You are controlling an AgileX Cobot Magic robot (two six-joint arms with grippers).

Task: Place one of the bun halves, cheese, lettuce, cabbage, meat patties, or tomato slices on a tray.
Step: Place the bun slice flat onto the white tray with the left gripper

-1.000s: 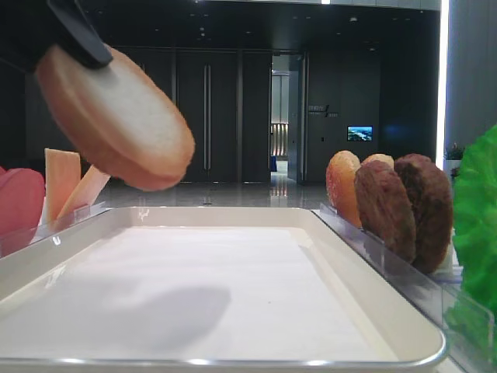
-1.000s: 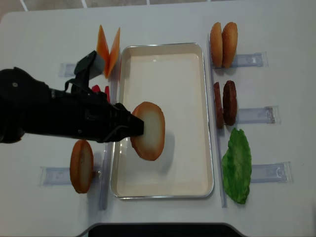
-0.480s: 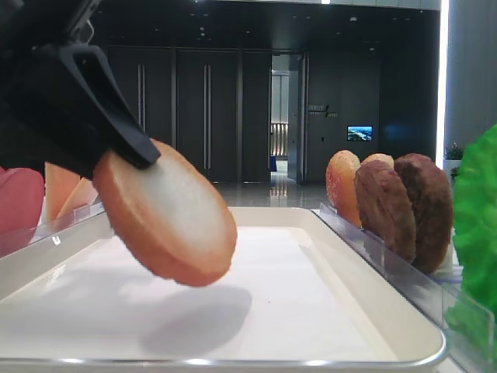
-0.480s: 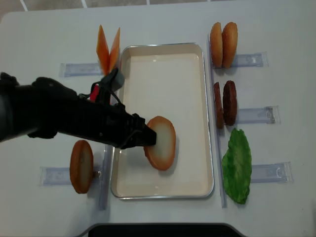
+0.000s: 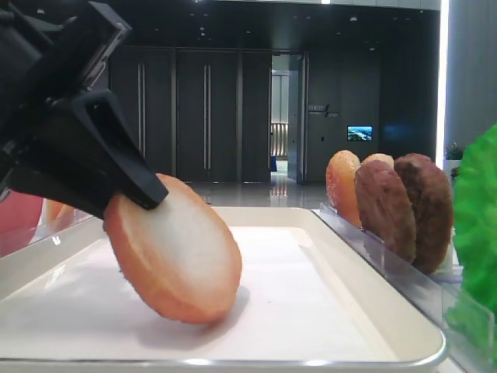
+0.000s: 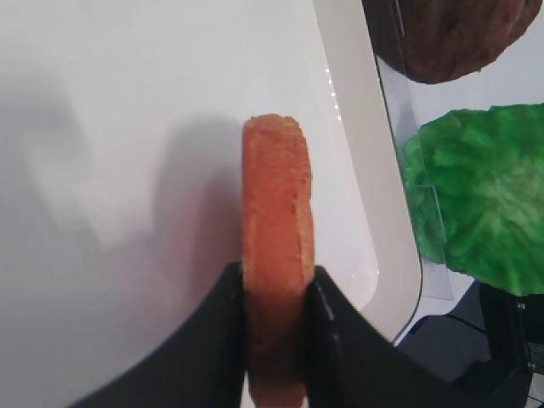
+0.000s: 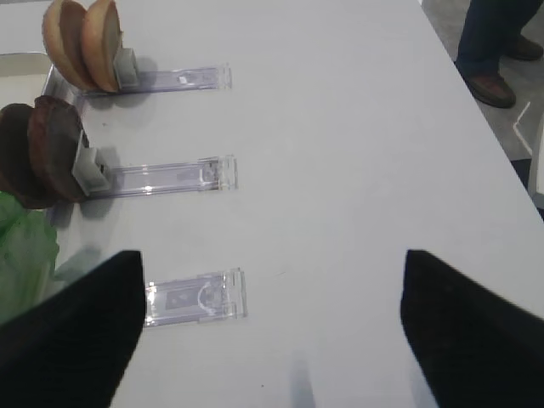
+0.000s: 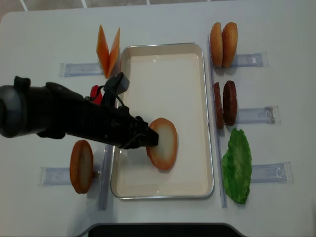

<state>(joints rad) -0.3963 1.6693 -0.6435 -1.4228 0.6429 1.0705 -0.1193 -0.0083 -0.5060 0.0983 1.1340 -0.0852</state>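
Left pincer (image 6: pixel 274 319) clamped on tilted bun half (image 8: pixel 163 143), its lower edge touching tray (image 8: pixel 197 185).

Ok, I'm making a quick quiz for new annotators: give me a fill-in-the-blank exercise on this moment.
1. The left gripper is shut on a ____ half.
2. That piece's lower edge touches the liner of the cream-white ____.
3. In the overhead view, the green lettuce leaf lies to the ____ of the tray.
4. The two dark brown meat patties stand ____ in a clear holder.

Missing words: bun; tray; right; upright
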